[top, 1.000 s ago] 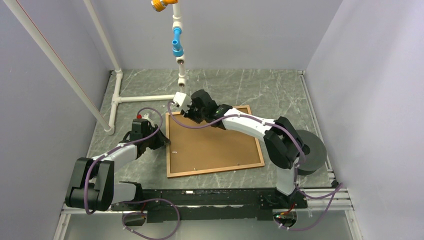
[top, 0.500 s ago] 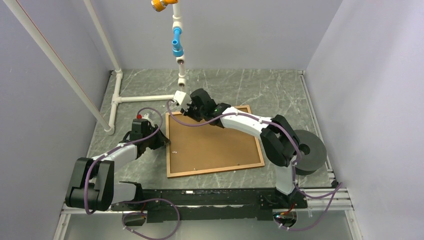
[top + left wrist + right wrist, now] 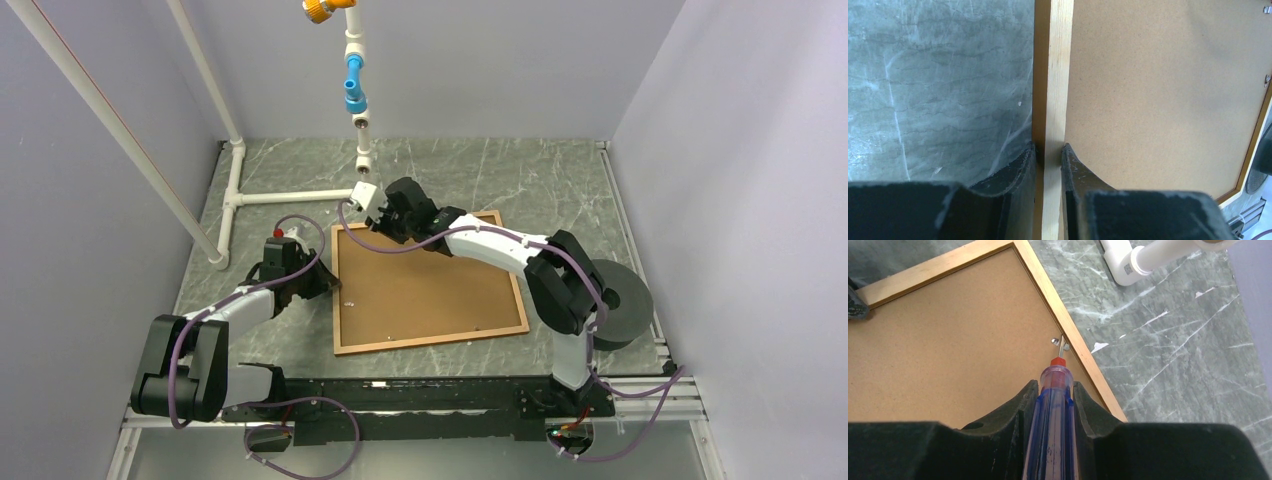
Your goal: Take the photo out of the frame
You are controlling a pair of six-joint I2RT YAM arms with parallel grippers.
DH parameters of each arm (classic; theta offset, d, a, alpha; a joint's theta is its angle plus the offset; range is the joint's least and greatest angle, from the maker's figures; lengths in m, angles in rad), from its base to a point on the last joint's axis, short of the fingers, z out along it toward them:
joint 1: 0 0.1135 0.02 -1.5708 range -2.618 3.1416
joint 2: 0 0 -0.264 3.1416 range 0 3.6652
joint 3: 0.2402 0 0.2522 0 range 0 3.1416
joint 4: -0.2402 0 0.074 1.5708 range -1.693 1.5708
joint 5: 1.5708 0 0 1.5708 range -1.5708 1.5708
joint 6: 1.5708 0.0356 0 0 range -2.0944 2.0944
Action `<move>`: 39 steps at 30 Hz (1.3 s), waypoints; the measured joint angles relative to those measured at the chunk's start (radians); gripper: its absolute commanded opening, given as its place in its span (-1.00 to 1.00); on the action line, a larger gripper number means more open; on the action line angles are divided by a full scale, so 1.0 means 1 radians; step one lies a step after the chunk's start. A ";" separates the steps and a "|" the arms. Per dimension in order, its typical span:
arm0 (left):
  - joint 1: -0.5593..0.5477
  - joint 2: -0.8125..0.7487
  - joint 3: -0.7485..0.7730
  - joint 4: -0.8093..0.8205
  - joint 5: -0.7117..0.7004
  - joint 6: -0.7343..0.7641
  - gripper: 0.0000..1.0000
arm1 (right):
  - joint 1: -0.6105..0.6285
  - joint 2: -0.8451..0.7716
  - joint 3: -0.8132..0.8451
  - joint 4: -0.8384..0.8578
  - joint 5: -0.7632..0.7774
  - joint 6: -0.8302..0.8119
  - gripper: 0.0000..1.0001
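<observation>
Grey marbled counter (image 3: 560,180) between pale lilac walls (image 3: 740,150) carries the frame (image 3: 430,341). It lies face down at the centre with its brown backing board (image 3: 425,290) upward, and the photo is hidden beneath. At the frame's 9 o'clock rail the left tool (image 3: 1048,150) is narrowed, its fingers pinching the pale wooden rail from both sides. Near the 11 o'clock corner the right tool (image 3: 1054,387) grips a screwdriver (image 3: 1050,415) with a clear blue handle and red collar. Its blade tip meets a small metal tab (image 3: 1061,341) just inside the far rail. A white pipe structure (image 3: 285,197) stands at 10 o'clock of the frame. A grey roll (image 3: 625,300) sits at 3 o'clock, beside the right arm's elbow.
</observation>
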 measured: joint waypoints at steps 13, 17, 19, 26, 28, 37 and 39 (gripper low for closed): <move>0.000 0.000 0.000 0.000 0.000 0.000 -1.00 | -0.007 -0.013 -0.013 -0.008 -0.005 -0.005 -1.00; 0.000 0.000 0.000 0.000 0.000 0.000 -1.00 | -0.007 -0.019 -0.013 -0.022 -0.016 -0.003 -1.00; 0.000 0.000 0.000 0.000 0.000 0.000 -1.00 | -0.007 -0.027 -0.016 -0.032 -0.017 -0.002 -1.00; 0.000 0.001 0.000 0.000 0.000 0.000 -1.00 | 0.001 -0.094 -0.058 -0.074 0.020 0.055 -1.00; 0.000 0.002 0.000 -0.001 0.000 -0.002 -0.90 | 0.006 -0.127 -0.062 -0.087 0.071 0.094 -1.00; 0.000 -0.095 0.007 -0.144 -0.019 -0.026 -0.02 | 0.034 -0.556 -0.268 -0.071 0.288 0.320 -1.00; 0.000 -0.161 0.016 -0.209 -0.025 -0.036 0.14 | 0.035 -0.645 -0.331 -0.076 0.322 0.377 -1.00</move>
